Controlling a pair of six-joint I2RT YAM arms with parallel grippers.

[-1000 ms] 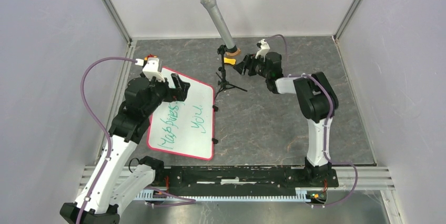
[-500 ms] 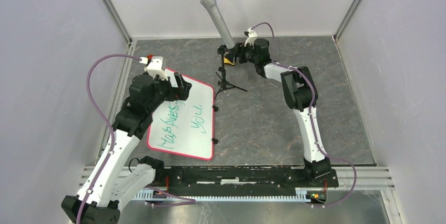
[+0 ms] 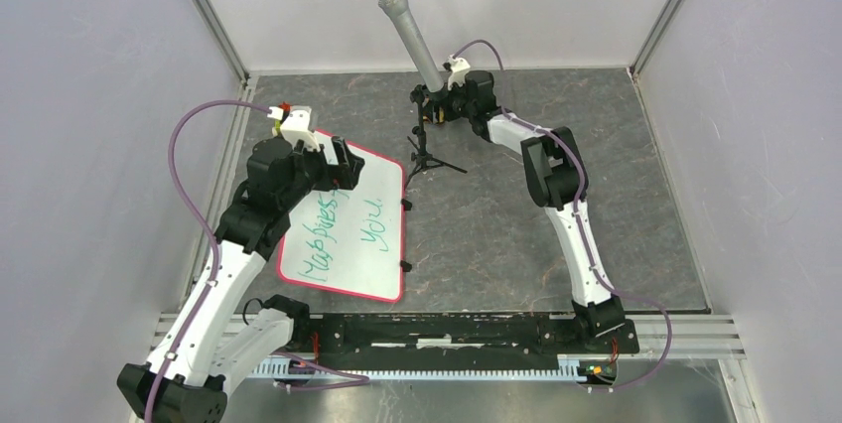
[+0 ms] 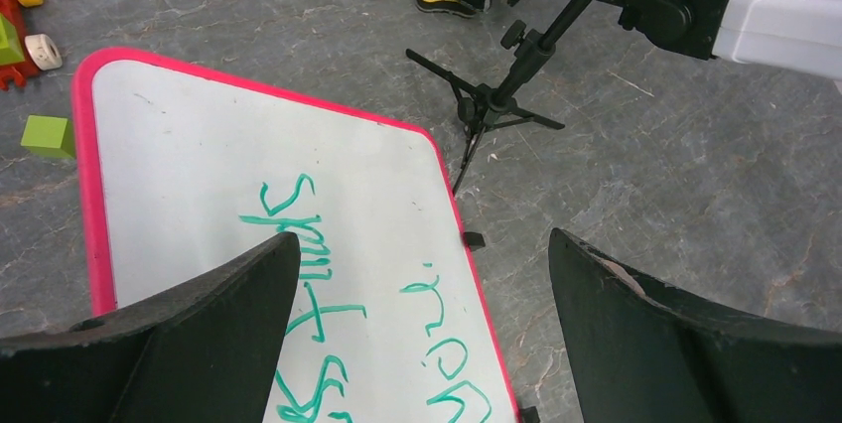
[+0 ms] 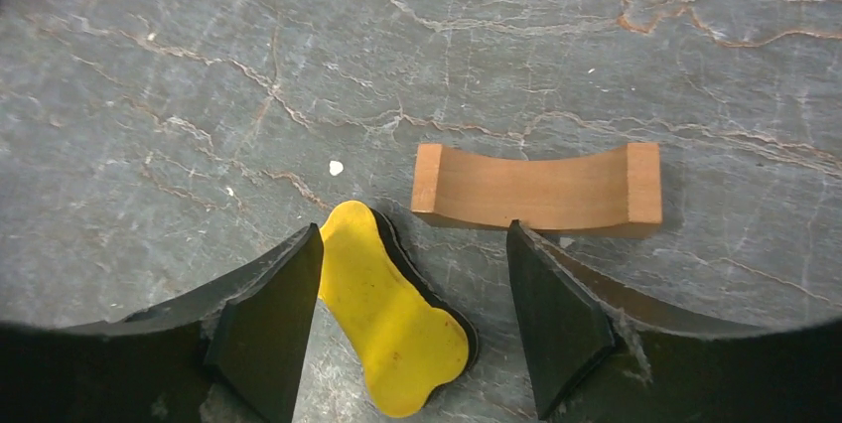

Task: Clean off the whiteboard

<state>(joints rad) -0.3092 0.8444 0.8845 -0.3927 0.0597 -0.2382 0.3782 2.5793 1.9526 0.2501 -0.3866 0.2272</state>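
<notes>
The whiteboard lies flat at the left, white with a pink rim and green handwriting; it also shows in the left wrist view. My left gripper hovers open and empty above the board's far edge, and shows in the left wrist view. A yellow bone-shaped eraser with a black underside lies on the table at the back. My right gripper is open and low around it, the eraser between the jaws, close to the left finger. From above, the right gripper sits behind the microphone stand.
A microphone on a small black tripod stands at the back centre, right of the board. A curved wooden block lies just beyond the eraser. Small coloured toy pieces lie by the board's far left corner. Cage walls ring the table.
My right arm has swung left and down from the back right to the eraser behind the tripod. My left arm has shifted only slightly.
</notes>
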